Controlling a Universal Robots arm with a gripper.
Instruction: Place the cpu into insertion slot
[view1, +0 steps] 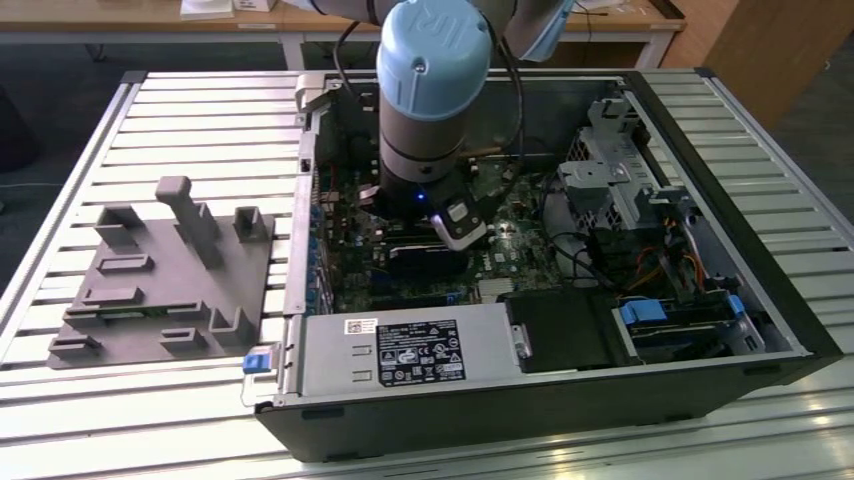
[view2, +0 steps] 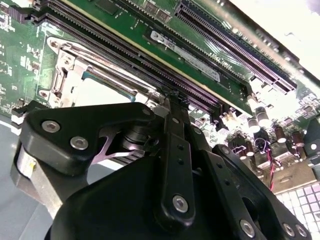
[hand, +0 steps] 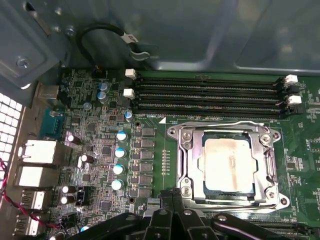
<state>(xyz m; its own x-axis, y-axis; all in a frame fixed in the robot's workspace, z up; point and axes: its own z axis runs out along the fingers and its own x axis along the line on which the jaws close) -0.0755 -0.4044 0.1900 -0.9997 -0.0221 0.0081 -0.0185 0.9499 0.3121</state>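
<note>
already the small flat square cpu (hand: 229, 165) with its dull pale metal top lies inside the insertion slot (hand: 226, 162), the square processor socket with a silver metal frame on the green circuit board (hand: 150, 130). it sits flat and square to the frame, and its edges look parallel with the frame's opening. in the second wrist view the same chip (view2: 100, 92) shows as a pale patch inside the frame (view2: 75, 65), at about ten o'clock from the fingertips.

the black two-finger gripper (hand: 173, 196) hangs just beside the socket's near edge, at about seven o'clock from the chip in the first wrist view. its fingers meet in one narrow black tip with no gap and nothing between them, so it reads as closed and empty; the second wrist view (view2: 172, 100) agrees. in the exterior view the grey and blue arm (view1: 430, 90) stands upright inside the open black computer case (view1: 747, 290).

to do this step well i judge the chip must rest level, with no corner riding on the frame, and the closed tip should stay off the long black memory slots (hand: 205, 95) beside the socket.

white labels on the grey metal box (view1: 400, 352) at the case's near side, and fine white print on the board, are too small to read.
</note>
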